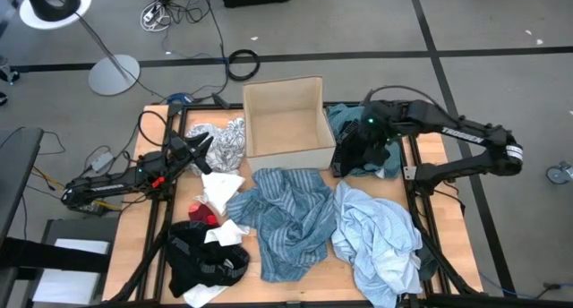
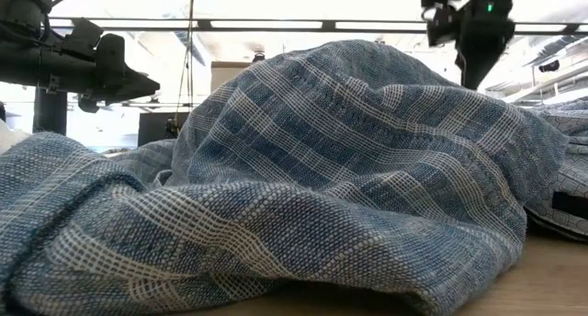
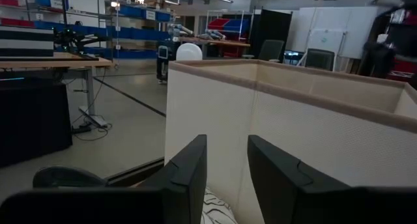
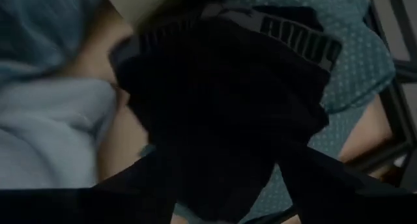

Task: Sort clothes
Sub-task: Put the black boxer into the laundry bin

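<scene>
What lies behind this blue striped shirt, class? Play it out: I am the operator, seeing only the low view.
Observer: The tan cardboard box stands behind the blue striped shirt, empty.
Operator: Where is the left hand?
Observer: The left hand, open, is left of the box over the grey-white patterned piece.
Operator: And the right hand?
Observer: The right hand is right of the box, over a black piece lying on the teal top.

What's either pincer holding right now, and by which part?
Left pincer: open, empty, facing the cardboard box. Right pincer: over the black piece on the teal top; any hold cannot be told.
</scene>
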`<state>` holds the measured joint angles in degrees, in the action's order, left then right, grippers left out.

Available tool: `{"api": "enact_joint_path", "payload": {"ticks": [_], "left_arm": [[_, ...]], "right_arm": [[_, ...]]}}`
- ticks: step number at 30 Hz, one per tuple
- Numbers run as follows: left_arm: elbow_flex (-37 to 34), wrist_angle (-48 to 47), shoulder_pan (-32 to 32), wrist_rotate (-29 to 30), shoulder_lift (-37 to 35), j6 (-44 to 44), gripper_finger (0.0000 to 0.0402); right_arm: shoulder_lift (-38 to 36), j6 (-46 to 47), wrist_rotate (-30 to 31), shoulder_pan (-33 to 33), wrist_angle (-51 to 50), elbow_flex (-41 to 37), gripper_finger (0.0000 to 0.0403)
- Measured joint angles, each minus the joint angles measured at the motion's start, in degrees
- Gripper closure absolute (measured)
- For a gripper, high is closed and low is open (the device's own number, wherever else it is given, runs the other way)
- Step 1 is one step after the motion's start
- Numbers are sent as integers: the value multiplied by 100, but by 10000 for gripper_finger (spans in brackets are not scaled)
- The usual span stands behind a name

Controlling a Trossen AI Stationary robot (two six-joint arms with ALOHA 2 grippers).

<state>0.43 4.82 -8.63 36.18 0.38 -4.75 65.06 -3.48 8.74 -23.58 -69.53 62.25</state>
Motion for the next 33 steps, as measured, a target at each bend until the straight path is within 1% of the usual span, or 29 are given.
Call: {"api": "enact_joint_path", "payload": {"ticks": [3, 5, 9, 11, 12, 15, 16, 17, 21, 25, 28, 33], "left_arm": [[0, 0, 1, 0, 0, 0, 284], [0, 0, 1, 0, -1, 1, 284], [0, 0, 1, 0, 0, 1, 284], [0, 0, 0, 0, -2, 0, 284], [0, 0, 1, 0, 0, 1, 284], [0, 0, 1, 0, 0, 0, 284], [0, 0, 1, 0, 0, 1, 284], [0, 0, 1, 0, 0, 1, 284], [0, 0, 1, 0, -1, -1, 284], [0, 0, -1, 0, -2, 1, 284], [0, 0, 1, 0, 0, 1, 284], [0, 0, 1, 0, 0, 1, 284]], "right_arm": [[48, -578, 7, -152, 436, -312, 145], [48, -886, 9, -256, 818, -498, 149], [48, -1445, 6, -396, 1310, -809, 179], [48, -1571, 8, -459, 1327, -882, 214], [48, -1601, 8, -485, 1299, -896, 240], [32, -1617, 7, -546, 1114, -902, 343], [8, -1631, 8, -552, 1040, -902, 372], [-30, -1635, 10, -552, 984, -902, 386], [-297, -1534, 184, -550, 792, -877, 395], [-643, -1343, 218, -550, 373, -515, 397], [-895, -1242, 248, -550, 0, -42, 399], [-1167, -1021, 457, -535, -452, 971, 401]]}}
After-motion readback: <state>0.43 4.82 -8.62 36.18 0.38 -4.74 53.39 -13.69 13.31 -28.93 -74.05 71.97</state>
